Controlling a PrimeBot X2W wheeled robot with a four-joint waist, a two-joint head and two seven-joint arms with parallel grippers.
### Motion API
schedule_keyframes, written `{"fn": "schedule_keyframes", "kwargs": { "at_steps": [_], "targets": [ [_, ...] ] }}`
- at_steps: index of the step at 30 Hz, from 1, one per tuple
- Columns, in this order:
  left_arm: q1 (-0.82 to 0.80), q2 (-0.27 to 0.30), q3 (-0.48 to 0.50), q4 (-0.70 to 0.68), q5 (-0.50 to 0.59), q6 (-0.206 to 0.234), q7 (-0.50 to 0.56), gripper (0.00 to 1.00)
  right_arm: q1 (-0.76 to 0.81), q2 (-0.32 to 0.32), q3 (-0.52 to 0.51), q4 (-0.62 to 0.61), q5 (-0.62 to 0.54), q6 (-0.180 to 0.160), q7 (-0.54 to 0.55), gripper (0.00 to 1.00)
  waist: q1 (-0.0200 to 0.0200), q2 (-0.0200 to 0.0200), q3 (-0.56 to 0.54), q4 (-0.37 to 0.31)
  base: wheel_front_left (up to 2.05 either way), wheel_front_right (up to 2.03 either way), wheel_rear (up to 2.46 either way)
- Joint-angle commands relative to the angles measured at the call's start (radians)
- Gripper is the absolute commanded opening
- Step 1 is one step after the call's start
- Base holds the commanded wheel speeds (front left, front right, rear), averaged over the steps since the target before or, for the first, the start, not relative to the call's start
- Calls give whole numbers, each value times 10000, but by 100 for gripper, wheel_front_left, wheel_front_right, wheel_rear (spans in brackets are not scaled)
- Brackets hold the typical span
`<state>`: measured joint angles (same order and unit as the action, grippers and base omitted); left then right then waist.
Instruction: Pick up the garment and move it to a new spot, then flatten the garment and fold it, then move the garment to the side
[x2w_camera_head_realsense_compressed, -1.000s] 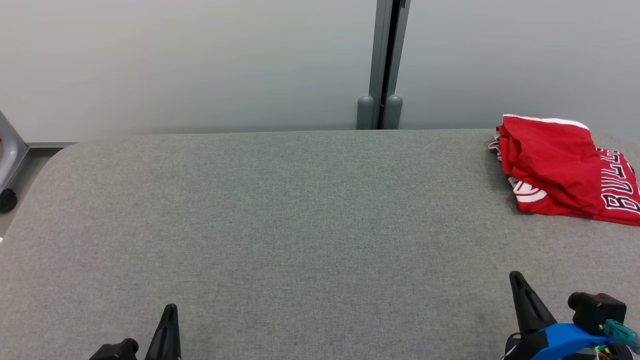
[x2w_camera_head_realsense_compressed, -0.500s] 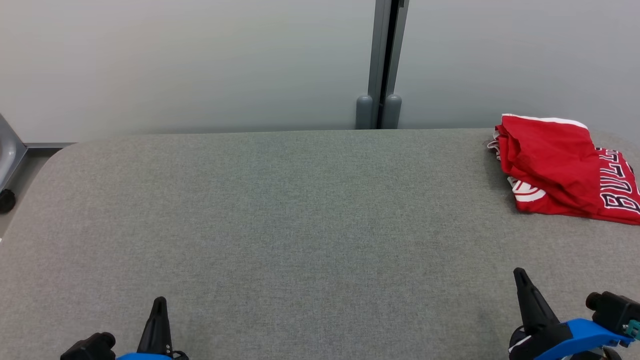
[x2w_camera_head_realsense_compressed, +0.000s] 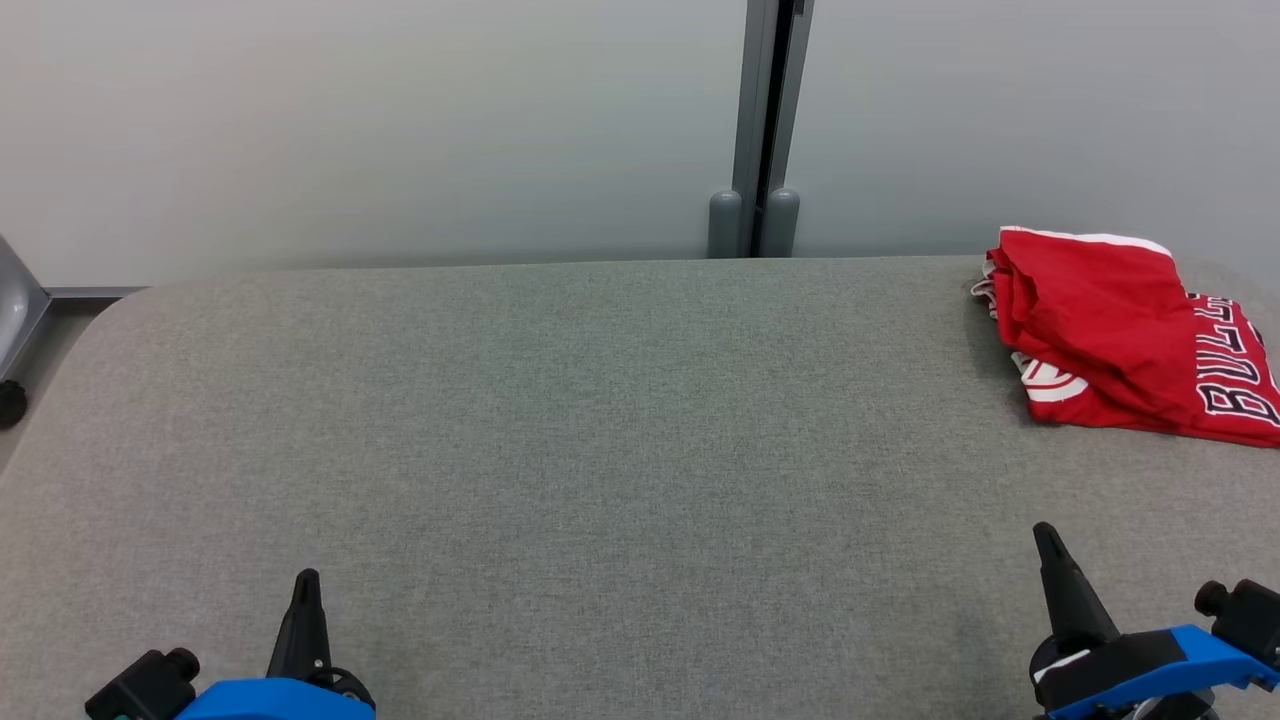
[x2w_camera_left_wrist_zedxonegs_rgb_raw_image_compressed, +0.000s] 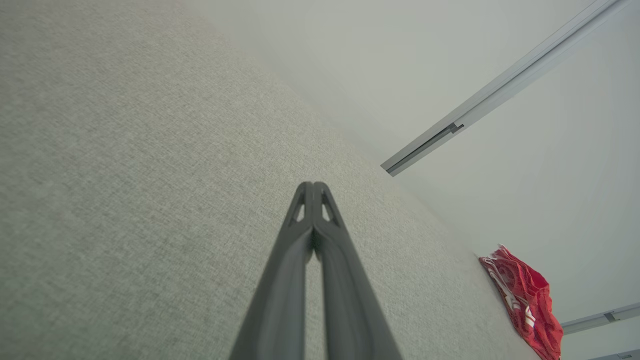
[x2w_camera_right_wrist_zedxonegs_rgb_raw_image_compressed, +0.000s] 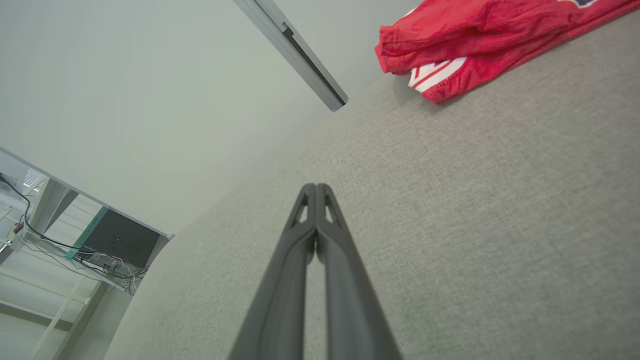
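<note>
The garment (x2w_camera_head_realsense_compressed: 1120, 335) is a red jersey with white trim and dark lettering, lying folded at the far right of the grey table (x2w_camera_head_realsense_compressed: 600, 420). It also shows in the left wrist view, garment (x2w_camera_left_wrist_zedxonegs_rgb_raw_image_compressed: 525, 305), and in the right wrist view, garment (x2w_camera_right_wrist_zedxonegs_rgb_raw_image_compressed: 480, 35). My left gripper (x2w_camera_head_realsense_compressed: 305, 580) is at the lower left, shut and empty, far from the jersey. My right gripper (x2w_camera_head_realsense_compressed: 1045, 535) is at the lower right, shut and empty, well in front of the jersey. In each wrist view the two fingers meet at the tips, left gripper (x2w_camera_left_wrist_zedxonegs_rgb_raw_image_compressed: 312, 186), right gripper (x2w_camera_right_wrist_zedxonegs_rgb_raw_image_compressed: 316, 187).
A pale wall with a grey vertical post (x2w_camera_head_realsense_compressed: 765, 130) runs behind the table's far edge. At the far left stands a grey frame with a black wheel (x2w_camera_head_realsense_compressed: 10, 400). The right wrist view shows a desk with cables and a dark box (x2w_camera_right_wrist_zedxonegs_rgb_raw_image_compressed: 117, 240) beyond the table's end.
Both grippers have moved apart toward the picture's sides, the left one leftward and the right one rightward, tips a little higher. The garment has not moved.
</note>
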<state>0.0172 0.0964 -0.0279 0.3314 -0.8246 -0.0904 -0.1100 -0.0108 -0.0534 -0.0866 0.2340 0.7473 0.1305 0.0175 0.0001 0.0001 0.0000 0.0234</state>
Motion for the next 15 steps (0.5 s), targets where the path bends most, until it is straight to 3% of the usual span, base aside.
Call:
{"fn": "schedule_keyframes", "kwargs": {
  "at_steps": [1,15],
  "targets": [
    [-293,31,97,-166,-204,-59,55,0,-317,-10,-38,-118,268,2,24,0,0,-1,0,-1,0,0,0],
    [-527,-75,392,-329,-1847,-136,531,0,-474,-1,-94,-75,2064,3,235,0,0,-1,5,-37,0,0,0]
  ]
}}
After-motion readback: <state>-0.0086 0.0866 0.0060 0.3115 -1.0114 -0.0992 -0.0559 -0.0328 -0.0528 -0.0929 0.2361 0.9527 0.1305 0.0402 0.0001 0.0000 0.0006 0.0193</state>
